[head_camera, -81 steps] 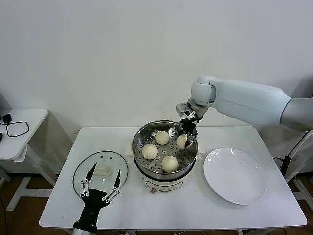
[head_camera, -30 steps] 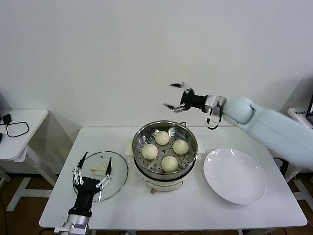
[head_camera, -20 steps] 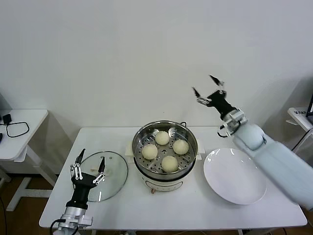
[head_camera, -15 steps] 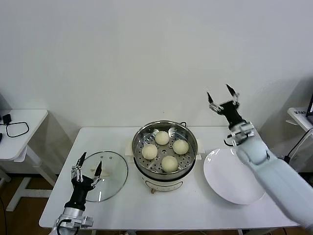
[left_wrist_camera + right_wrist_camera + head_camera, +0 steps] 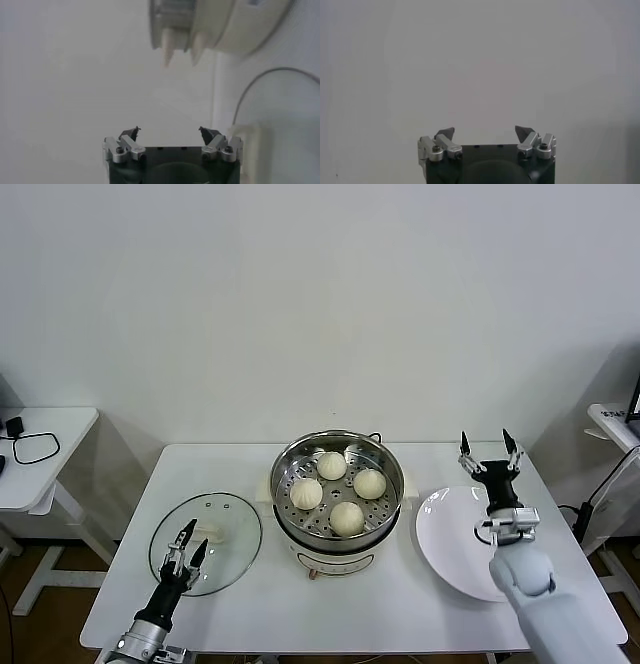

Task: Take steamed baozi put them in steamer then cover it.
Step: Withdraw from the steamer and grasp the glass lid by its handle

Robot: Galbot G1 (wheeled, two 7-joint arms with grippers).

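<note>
Four cream-white baozi (image 5: 346, 517) lie on the perforated tray inside the steel steamer (image 5: 337, 446) at the table's middle. The clear glass cover (image 5: 235, 539) with its white handle (image 5: 211, 533) lies flat on the table left of the steamer. My left gripper (image 5: 185, 548) is open and empty, low over the cover's near part. My right gripper (image 5: 486, 452) is open and empty, pointing up above the white plate's far edge, right of the steamer. The left wrist view shows open jaws (image 5: 168, 134), the cover's rim (image 5: 240, 107) and the steamer's base (image 5: 225, 27). The right wrist view shows open jaws (image 5: 484, 133) against the bare wall.
A flat white plate (image 5: 450, 549) lies right of the steamer, under my right arm. A small side table (image 5: 60, 444) with a black cable stands at the far left. The white wall is behind the table.
My right gripper let go of a baozi in the steamer, rose and swung right, then came lower but stayed high above the plate. My left gripper came down over the cover.
</note>
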